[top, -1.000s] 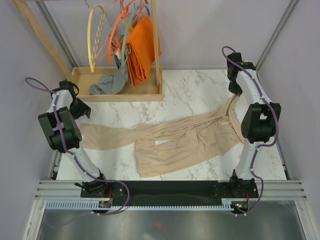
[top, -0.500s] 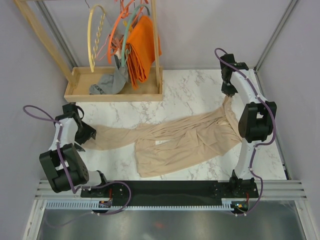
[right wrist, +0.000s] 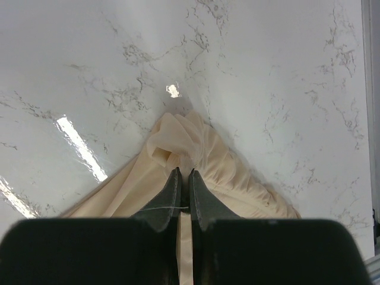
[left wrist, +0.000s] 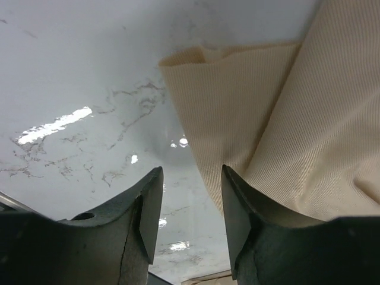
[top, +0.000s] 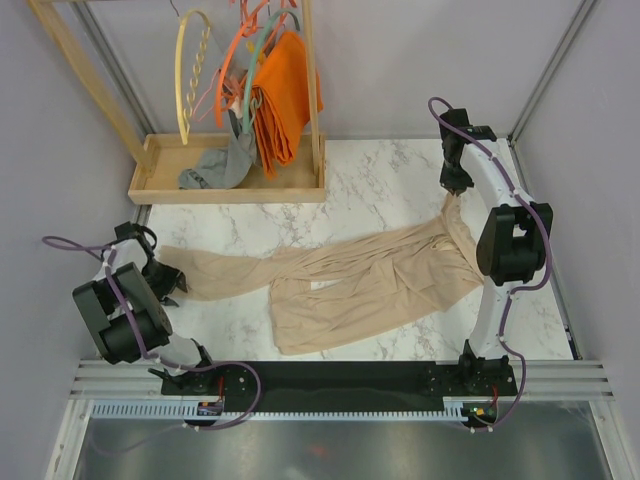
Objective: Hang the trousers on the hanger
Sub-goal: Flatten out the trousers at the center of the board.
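The beige trousers (top: 350, 275) lie stretched across the marble table, waist at the far right and one leg running left. My right gripper (top: 455, 188) is shut on a bunched peak of the waist fabric, seen in the right wrist view (right wrist: 183, 173) with the cloth (right wrist: 178, 133) gathered at its tips. My left gripper (top: 165, 283) is open low over the table at the leg's left end; in the left wrist view (left wrist: 190, 178) bare marble shows between the jaws and the leg end (left wrist: 285, 113) lies by the right finger. The pale yellow hanger (top: 192, 75) hangs on the rack at the far left.
A wooden rack with a tray base (top: 235, 190) stands at the far left. It holds orange hangers, a teal hanger, an orange cloth (top: 285, 95) and a small grey garment (top: 215, 168). The rack's upright post (top: 312, 90) stands beside the cloth.
My left arm swung down and toward the near left, bringing its gripper low at the leg's end. My right gripper moved slightly left with the waist fabric.
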You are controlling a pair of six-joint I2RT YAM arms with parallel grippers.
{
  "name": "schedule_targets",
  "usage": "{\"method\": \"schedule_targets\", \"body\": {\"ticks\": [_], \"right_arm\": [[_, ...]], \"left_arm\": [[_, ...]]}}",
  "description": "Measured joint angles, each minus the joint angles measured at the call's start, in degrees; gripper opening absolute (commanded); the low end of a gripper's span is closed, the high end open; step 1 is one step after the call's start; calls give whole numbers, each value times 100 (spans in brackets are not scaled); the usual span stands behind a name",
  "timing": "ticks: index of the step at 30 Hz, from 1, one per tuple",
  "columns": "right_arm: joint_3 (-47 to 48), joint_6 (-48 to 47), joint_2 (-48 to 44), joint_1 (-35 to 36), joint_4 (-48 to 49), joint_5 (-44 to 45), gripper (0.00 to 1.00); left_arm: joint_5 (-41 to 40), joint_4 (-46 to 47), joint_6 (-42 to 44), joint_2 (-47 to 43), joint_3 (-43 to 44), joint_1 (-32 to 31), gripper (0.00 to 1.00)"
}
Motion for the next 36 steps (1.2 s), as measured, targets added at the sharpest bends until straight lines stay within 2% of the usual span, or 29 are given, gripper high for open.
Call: {"method": "schedule_targets", "body": {"ticks": [8, 11, 13, 14, 16, 24, 31, 36], "right_arm": [[-7, 0, 0, 0, 7, -92, 0], [-7, 0, 0, 0, 7, -116, 0], [-7, 0, 0, 0, 7, -140, 0], [-7, 0, 0, 0, 7, -151, 0], [-7, 0, 0, 0, 7, -166, 0], [-7, 0, 0, 17, 7, -170, 0], [216, 48, 223, -39, -26, -66, 0], [391, 66, 439, -428, -48, 138, 0]], "left_arm": [[111, 109, 39, 358, 24, 249, 55], [177, 37, 61, 494, 133, 258, 45], [236, -20, 79, 616, 240, 267, 28], [256, -37, 101, 673, 293, 267, 11], [273, -63, 140, 748, 372, 267, 2], [223, 33, 205, 601, 402, 267, 2], [201, -52, 114, -745, 601, 269, 2], [201, -63, 13, -1143, 1130, 269, 2]]}}
